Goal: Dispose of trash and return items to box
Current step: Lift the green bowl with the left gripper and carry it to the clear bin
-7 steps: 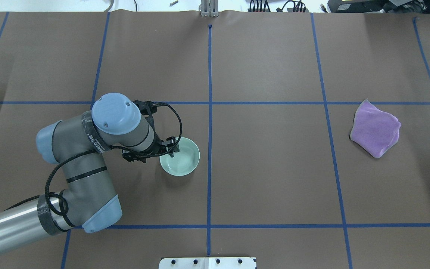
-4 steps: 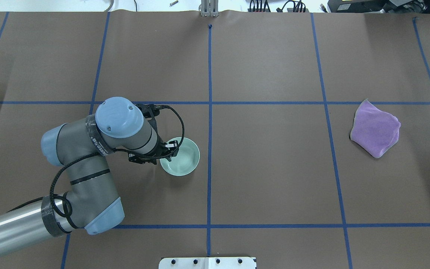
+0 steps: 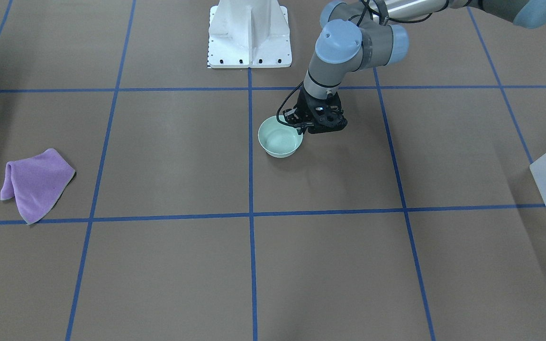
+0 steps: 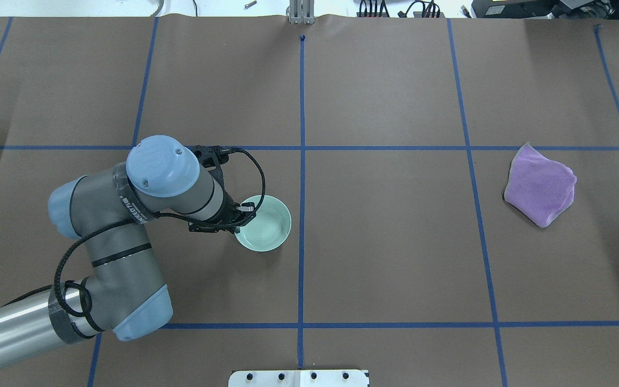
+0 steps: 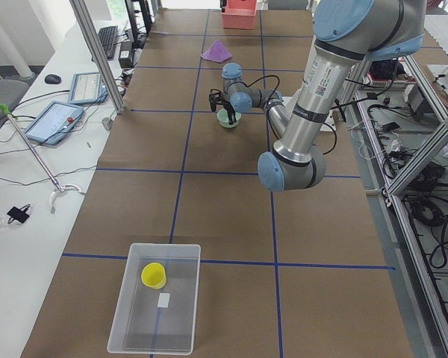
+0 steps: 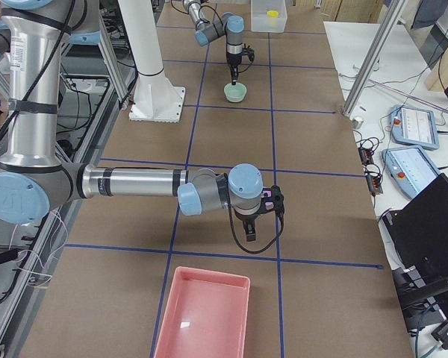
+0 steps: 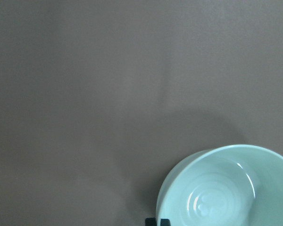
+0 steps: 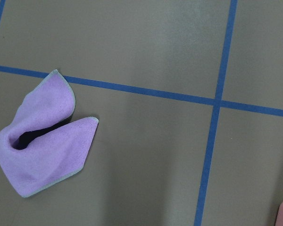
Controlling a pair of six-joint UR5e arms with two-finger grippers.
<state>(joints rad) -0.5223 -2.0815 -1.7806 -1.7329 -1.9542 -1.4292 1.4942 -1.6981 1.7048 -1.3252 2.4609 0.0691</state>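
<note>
Far left of left gripper (image 4: 245,211): translucent bin (image 5: 172,328), yellow cup (image 5: 152,275) already inside. Left gripper apparently clamped on rim of mint-green bowl (image 4: 266,224); bowl not yet binned. Far right: purple cloth (image 4: 540,187) on table, undealt with. Right gripper (image 6: 250,233): empty, open or closed unreadable.

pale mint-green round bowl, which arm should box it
Left: the left gripper pinches the bowl, and the translucent frosted-white plastic bin sits at its end; the right gripper hangs far off.
</note>
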